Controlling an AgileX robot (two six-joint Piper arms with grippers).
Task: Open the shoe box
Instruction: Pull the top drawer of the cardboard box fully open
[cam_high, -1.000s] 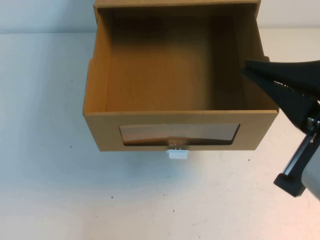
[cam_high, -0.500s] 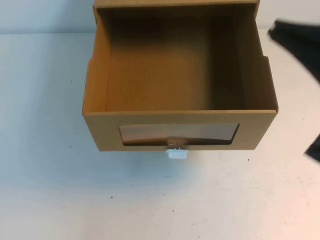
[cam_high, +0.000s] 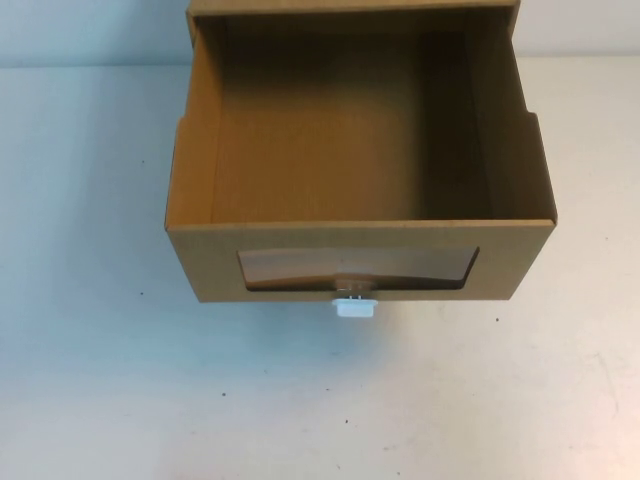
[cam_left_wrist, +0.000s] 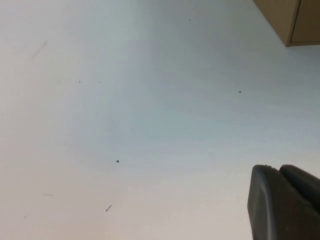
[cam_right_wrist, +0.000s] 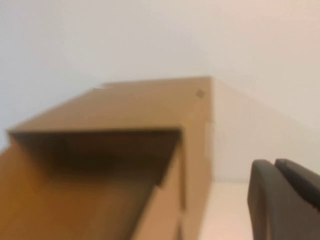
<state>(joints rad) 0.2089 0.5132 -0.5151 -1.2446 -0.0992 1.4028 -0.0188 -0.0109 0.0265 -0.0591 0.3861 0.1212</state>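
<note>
The right end effector (cam_right_wrist: 276, 165) was closed, its two dark fingers pressed together and gripping nothing. It was out of the high view. Its wrist camera faced the box (cam_right_wrist: 125, 105) from close by, and the fingers were not touching the cardboard.

The left end effector (cam_left_wrist: 279, 170) was also closed, finger against finger, with nothing held. It hung above the pale surface (cam_left_wrist: 150, 100). Only one corner of the box showed in its wrist view, well apart from the fingers. It too was out of the high view.

The box stood at the middle of the far part of the surface and was open. Its brown drawer (cam_high: 205, 265) was drawn out of the outer sleeve (cam_high: 350, 6) toward the robot, so the cardboard floor and all four walls could be seen from above. The front wall had a wide clear window (cam_high: 358, 266). A small white tab (cam_high: 356, 306) stuck out just below the window's middle, at the wall's lower edge.
</note>
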